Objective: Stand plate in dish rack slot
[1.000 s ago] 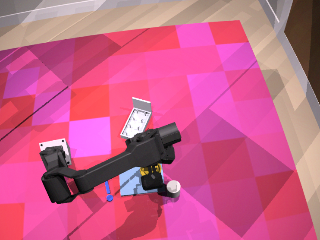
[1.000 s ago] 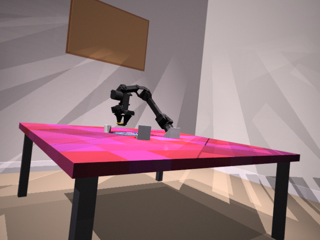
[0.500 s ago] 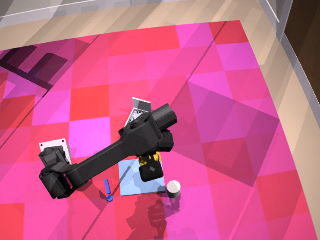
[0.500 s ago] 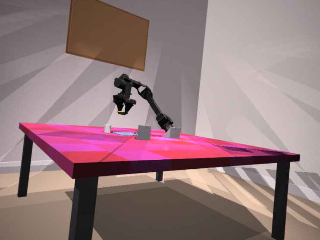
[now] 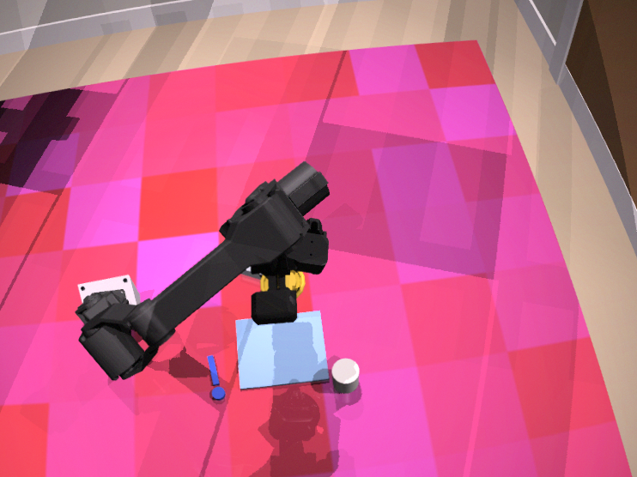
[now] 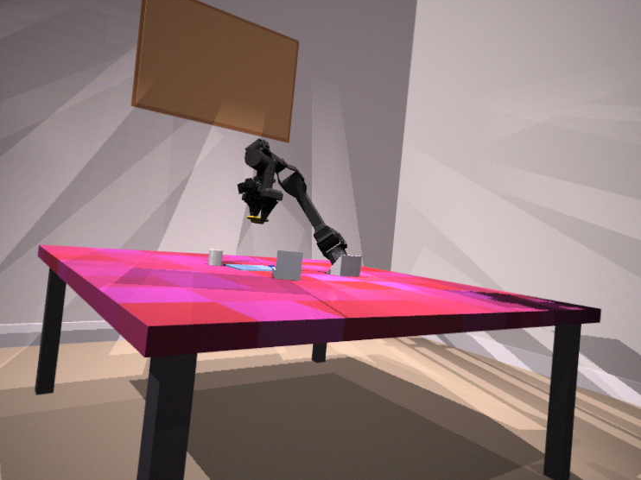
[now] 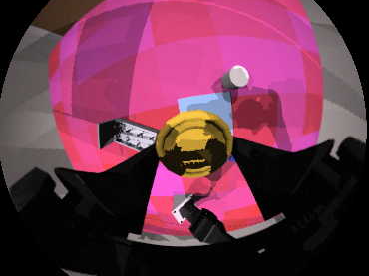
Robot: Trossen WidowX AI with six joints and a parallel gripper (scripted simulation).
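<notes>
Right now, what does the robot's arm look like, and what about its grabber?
The arm is black, with thick rounded joints and a long straight bar between them. The gripper is black too, with two wedge-shaped fingers that get narrower towards the tips.

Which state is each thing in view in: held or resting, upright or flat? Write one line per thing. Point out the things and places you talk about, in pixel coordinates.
Hand (image 6: 257,217) (image 7: 193,143): shut on the plate, raised above the table.
Yellow plate (image 6: 257,218) (image 7: 198,142): held, roughly level, not in the rack.
Dish rack (image 6: 288,265) (image 7: 134,135): standing on the table, no plate in it.
Blue mat (image 5: 281,351) (image 7: 205,102): lying flat.
White cylinder (image 5: 345,374) (image 6: 215,257) (image 7: 235,77): upright.
Table (image 6: 299,314): standing on its legs.
</notes>
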